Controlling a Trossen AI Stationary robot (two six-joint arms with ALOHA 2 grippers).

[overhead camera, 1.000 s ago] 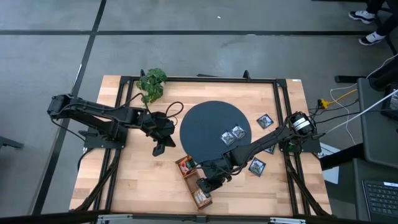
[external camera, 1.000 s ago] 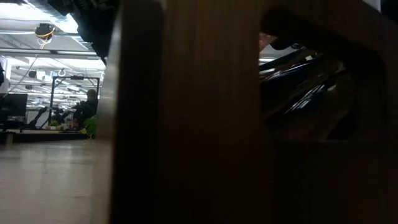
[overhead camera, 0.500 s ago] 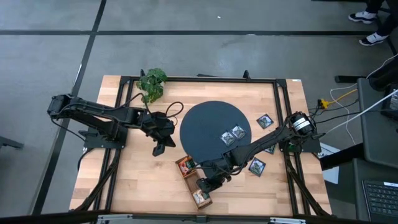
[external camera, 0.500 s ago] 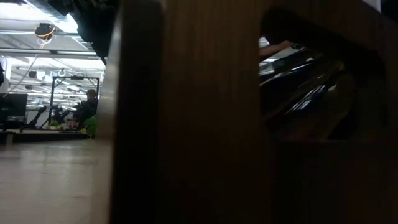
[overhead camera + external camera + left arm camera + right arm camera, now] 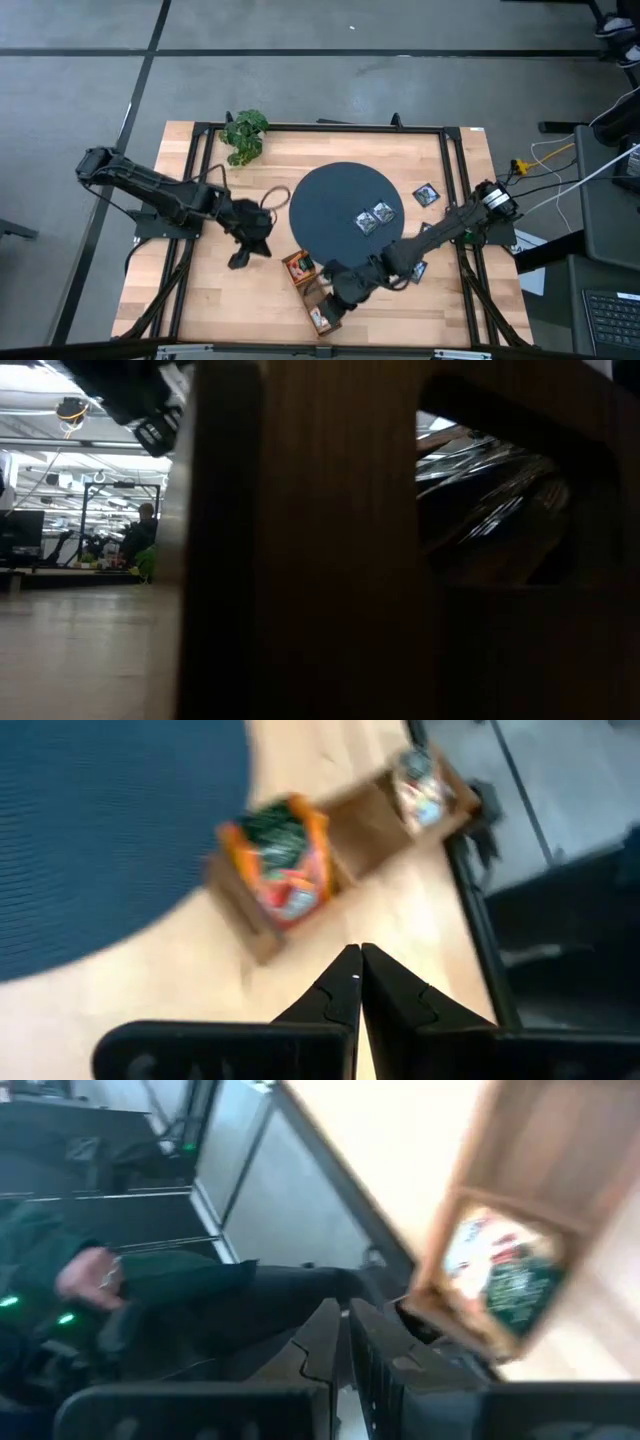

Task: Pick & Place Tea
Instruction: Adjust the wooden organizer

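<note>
**Q:** What lay on the pale, wood-grain surface [image 5: 200, 290]?

**A:** A round, dark, ribbed mat [image 5: 330, 205] carried two flat square tea sachets [image 5: 375, 217] near its 4 o'clock edge. Three more sachets sat off the mat between 2 and 5 o'clock. At 6 o'clock, a narrow brown wooden tray [image 5: 308, 290] held orange-edged sachets; no print was legible.

**Q:** And the arms?

**A:** The left pincer [image 5: 240, 258], fingers together and empty, hung at the mat's 8 o'clock. The right pincer [image 5: 333, 292], nearly closed with nothing visibly held, hovered over the tray.
</note>
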